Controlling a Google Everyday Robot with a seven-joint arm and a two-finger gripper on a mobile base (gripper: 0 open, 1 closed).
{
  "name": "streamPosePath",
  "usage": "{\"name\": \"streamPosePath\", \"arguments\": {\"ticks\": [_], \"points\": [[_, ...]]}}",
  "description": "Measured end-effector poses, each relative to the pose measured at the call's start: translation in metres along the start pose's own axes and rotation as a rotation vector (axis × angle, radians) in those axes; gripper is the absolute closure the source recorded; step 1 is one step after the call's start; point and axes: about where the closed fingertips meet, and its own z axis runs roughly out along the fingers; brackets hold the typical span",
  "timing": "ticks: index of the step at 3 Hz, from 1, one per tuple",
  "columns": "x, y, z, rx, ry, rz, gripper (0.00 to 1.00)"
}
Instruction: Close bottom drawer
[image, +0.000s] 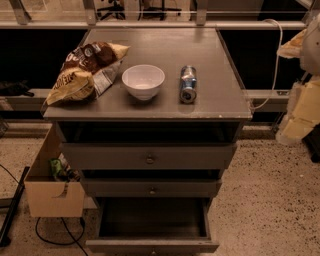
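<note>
One bottom drawer (152, 220) stands pulled far out of the grey cabinet (220, 65); the gripper (300, 112) hangs at the right edge, fully open.

Open floor (260, 200) right of bottom drawer (152, 245); cardboard box (52, 192) left; claw (295, 125) far right.

Pretty dim, warm brown cast tbh. Light's from overhead: soft sheen on the cabinet top (220, 65), white bowl (143, 80) brightest. Open bottom drawer (152, 245) is deep shadow inside. Pale gripper (298, 116) at right edge = soft blur. Everything's a bit soft + grainy.
</note>
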Motion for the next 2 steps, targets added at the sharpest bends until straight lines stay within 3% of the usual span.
{"name": "streamPosePath", "arguments": {"ticks": [2], "points": [[-0.0005, 0.0082, -0.0018, 0.003, -0.031, -0.005, 0.00]]}}
